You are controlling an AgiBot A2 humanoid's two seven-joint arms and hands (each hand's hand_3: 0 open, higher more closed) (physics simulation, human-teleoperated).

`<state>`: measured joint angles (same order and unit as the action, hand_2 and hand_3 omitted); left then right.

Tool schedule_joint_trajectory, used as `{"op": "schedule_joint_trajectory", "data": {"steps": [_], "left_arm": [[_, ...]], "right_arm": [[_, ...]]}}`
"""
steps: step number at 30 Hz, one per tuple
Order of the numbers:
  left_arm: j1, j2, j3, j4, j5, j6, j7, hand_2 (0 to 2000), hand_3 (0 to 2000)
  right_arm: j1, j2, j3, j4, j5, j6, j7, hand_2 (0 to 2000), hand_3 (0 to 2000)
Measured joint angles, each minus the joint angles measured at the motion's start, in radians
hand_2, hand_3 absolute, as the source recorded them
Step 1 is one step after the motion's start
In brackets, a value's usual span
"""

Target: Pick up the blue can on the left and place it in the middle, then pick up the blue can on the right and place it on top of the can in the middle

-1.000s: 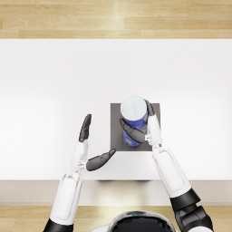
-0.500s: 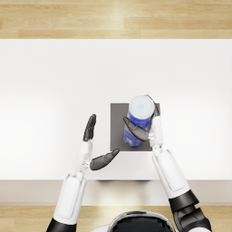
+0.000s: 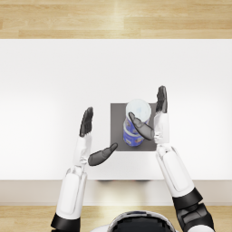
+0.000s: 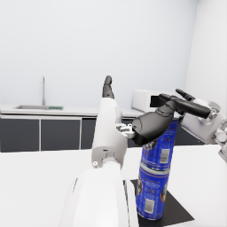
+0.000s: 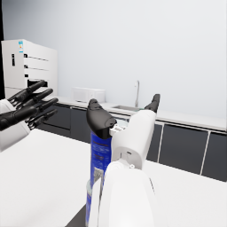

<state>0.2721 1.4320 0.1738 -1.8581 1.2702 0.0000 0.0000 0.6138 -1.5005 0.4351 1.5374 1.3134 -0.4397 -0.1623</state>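
The right hand (image 3: 152,118) has let go of the upper can (image 4: 160,144) since a moment ago, its fingers now spread and drawn back to the can's right side. From the left: the left hand (image 3: 93,140) hovers open over the white table (image 3: 50,90), holding nothing, just beside the dark mat (image 3: 118,118). On that mat the lower can (image 4: 153,193) stands upright in the middle with the upper can stacked on top.

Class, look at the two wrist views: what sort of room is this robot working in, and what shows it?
Probably a rendered kitchen: a sink with a tap set in a counter over dark cabinets, a microwave, and a tall white fridge-like unit.
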Motion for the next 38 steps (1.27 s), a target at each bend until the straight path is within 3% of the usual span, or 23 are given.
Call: {"op": "schedule_joint_trajectory", "data": {"steps": [7,10,12,14,16,24,38], "left_arm": [[0.124,0.052,-0.064,-0.004,0.0,0.0,0.0,0,0],[0.177,0.058,-0.12,-0.003,0.0,0.0,0.0,0,0],[0.208,0.057,-0.162,-0.002,0.0,0.0,0.0,0,0],[0.23,0.054,-0.204,-0.002,0.0,0.0,0.0,0,0],[0.239,0.052,-0.243,-0.006,0.0,0.0,0.0,0,0],[0.206,0.06,-0.354,0.032,-0.001,0.0,0.0,0,0],[0.183,0.066,-0.374,0.05,-0.001,0.0,0.0,0,0]], "right_arm": [[0.014,-0.028,-0.133,0.127,0.0,0.01,-0.001,0,0],[0.01,-0.032,-0.188,0.177,-0.001,0.157,0.003,0,0],[0.003,-0.032,-0.228,0.205,-0.001,0.289,0.06,0,0],[-0.007,-0.032,-0.271,0.234,-0.001,0.362,0.11,0,0],[-0.021,-0.031,-0.319,0.26,-0.001,0.4,0.135,0,0],[-0.099,-0.04,-0.516,0.305,-0.001,0.437,0.16,0,0],[-0.123,-0.044,-0.549,0.297,-0.001,0.44,0.162,0,0]]}}
